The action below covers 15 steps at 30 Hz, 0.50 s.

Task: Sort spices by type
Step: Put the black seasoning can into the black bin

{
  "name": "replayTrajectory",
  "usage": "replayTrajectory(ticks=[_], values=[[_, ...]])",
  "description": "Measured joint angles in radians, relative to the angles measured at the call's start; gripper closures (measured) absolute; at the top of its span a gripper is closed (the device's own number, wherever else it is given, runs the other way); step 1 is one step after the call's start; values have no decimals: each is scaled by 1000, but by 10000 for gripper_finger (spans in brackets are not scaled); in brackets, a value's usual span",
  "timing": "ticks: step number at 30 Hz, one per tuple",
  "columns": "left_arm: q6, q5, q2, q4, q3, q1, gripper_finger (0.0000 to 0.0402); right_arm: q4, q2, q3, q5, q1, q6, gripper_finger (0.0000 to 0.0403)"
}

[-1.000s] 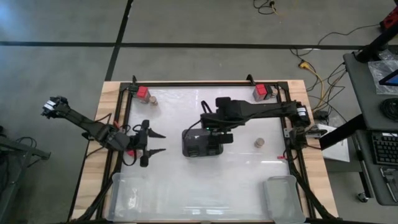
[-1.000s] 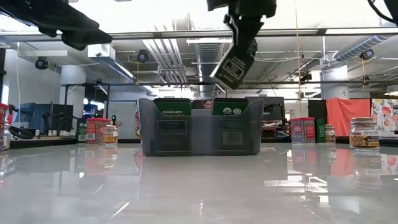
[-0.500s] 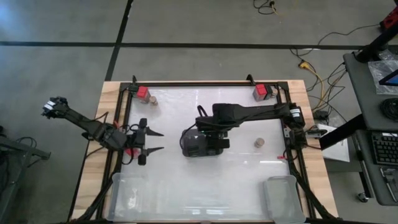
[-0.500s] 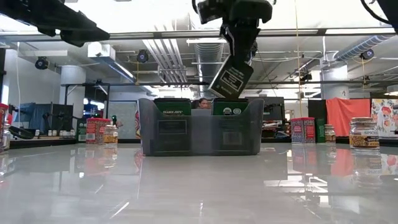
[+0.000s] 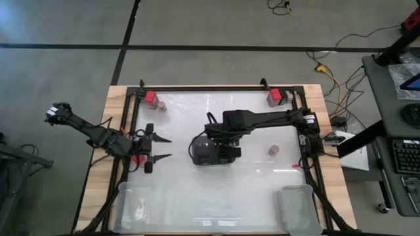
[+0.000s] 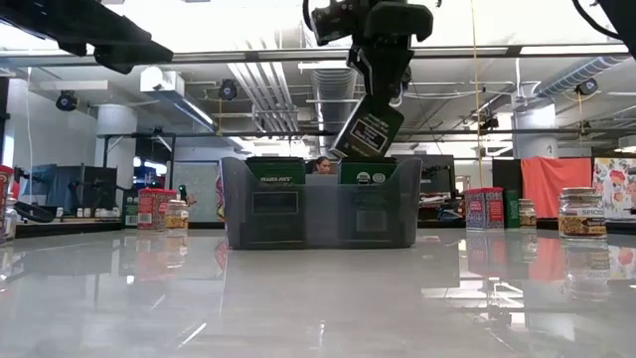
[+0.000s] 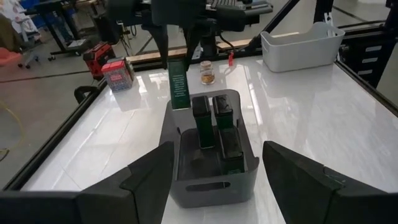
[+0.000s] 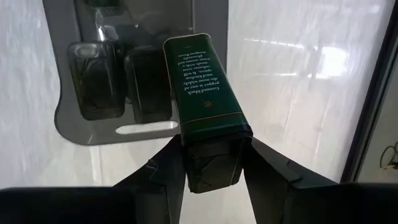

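Note:
My right gripper is shut on a dark green rectangular tin with a black cap, above the grey slotted holder at mid-table. The holder contains several similar dark tins. My left gripper is open and empty, left of the holder, with its fingers pointing at it. A red box and a small jar stand at the far left. A second red box stands at the far right. Another jar stands right of the holder. My right gripper pinches the tin's black capped end between its two fingers, one on each side. The fingers come from above, pointing down. The tin hangs tilted below them, clear of the holder, with its lower end just above the holder's rim.
Two clear plastic bins stand at the table's near edge, one on the left and one on the right. A black frame rail runs around the table. Bare white tabletop lies between the holder and the bins.
My right gripper has carried the green tin down. The tin now hangs lower, close over the holder, and is still tilted.

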Motion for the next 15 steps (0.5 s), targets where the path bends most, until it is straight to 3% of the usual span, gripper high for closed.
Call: replayTrajectory(ticks=[15], values=[[-103, 0, -29, -15, 22, 0, 171, 10, 10, -10, -26, -22, 53, 275]])
